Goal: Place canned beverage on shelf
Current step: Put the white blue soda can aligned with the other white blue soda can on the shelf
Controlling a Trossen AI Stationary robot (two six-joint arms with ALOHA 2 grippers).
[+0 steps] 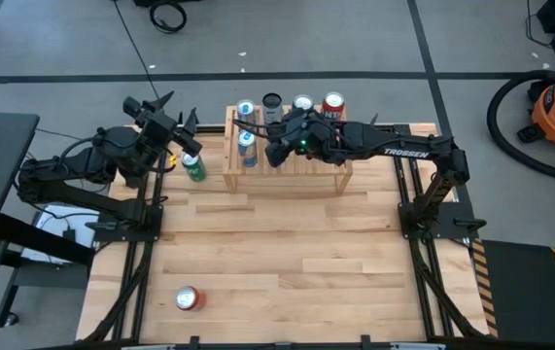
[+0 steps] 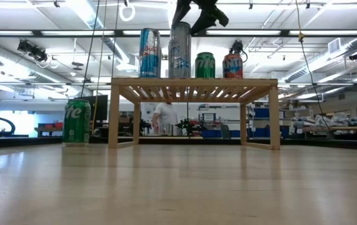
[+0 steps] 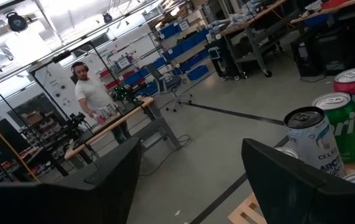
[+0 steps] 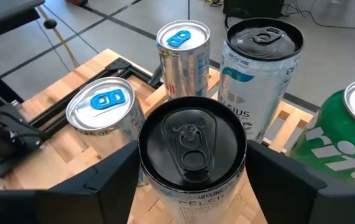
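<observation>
The black-topped can (image 4: 193,155) stands upright on the shelf (image 1: 340,173), and my right pincer (image 4: 189,186) is right over it, one finger on each side of the rim. The fingers are closing on the wall.

I judge the can to be a stiff, thin metal cylinder, smooth and rather slippery, weighty if full, and easily dented. The place to take it is across the upper wall just under the rim, squeezed no harder than needed.

A second black-topped can (image 4: 261,68) and two blue-tabbed cans (image 4: 183,53) stand near it on the slats, and a green can (image 4: 345,137) is just beside it, so there is little room.

My left pincer (image 3: 193,180) waits partly spread and empty, near a green can (image 1: 194,167) on the bench (image 1: 277,262). A red can (image 1: 188,298) lies well apart.
</observation>
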